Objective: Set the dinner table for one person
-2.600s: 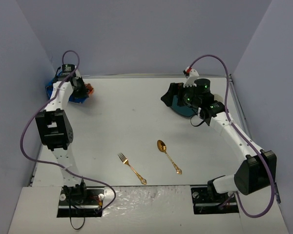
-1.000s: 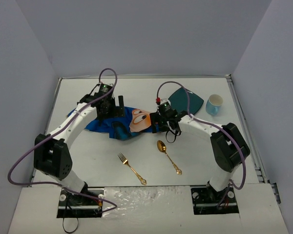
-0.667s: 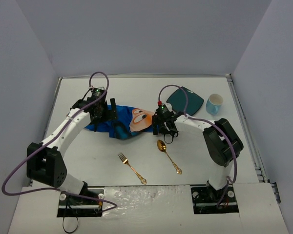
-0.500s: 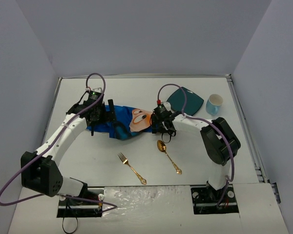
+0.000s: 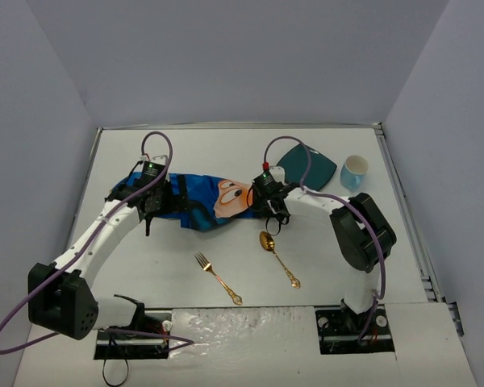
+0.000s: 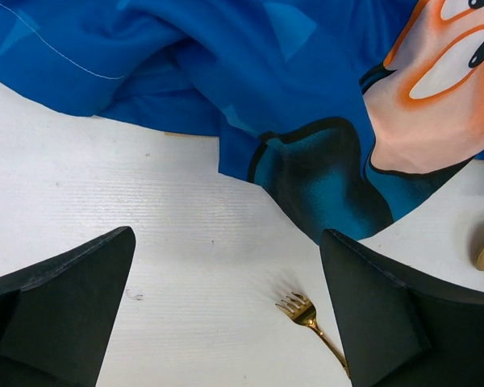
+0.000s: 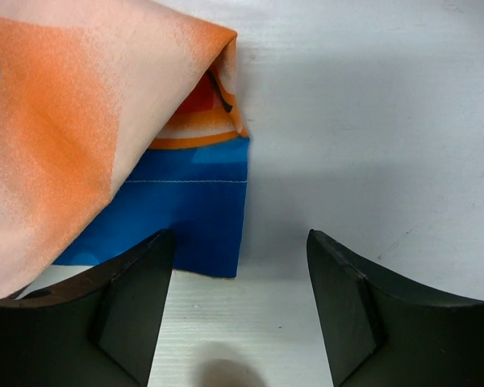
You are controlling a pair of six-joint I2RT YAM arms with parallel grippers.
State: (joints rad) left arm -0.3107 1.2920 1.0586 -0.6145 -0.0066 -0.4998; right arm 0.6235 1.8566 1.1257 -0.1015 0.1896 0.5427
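The dinner table (image 5: 137, 266) is a white top with the blue Mickey-print placemat (image 5: 206, 200) lying rumpled across its middle. My left gripper (image 5: 168, 203) hovers at the placemat's left part, open, with only bare table and a gold fork (image 6: 308, 316) between its fingers (image 6: 64, 310). My right gripper (image 5: 268, 208) is at the placemat's right end. In the right wrist view it (image 7: 240, 310) stands open, and the placemat's blue corner (image 7: 202, 230) lies just ahead of its left finger, apart from both fingers.
A gold fork (image 5: 218, 278) and a gold spoon (image 5: 278, 258) lie near the front. A dark teal plate (image 5: 308, 165) and a light blue cup (image 5: 355, 172) stand at the back right. Walls close in the table on three sides.
My left arm has drawn back to the left along the placemat, still open. The right gripper has edged slightly right at the placemat's right corner and its jaws have narrowed.
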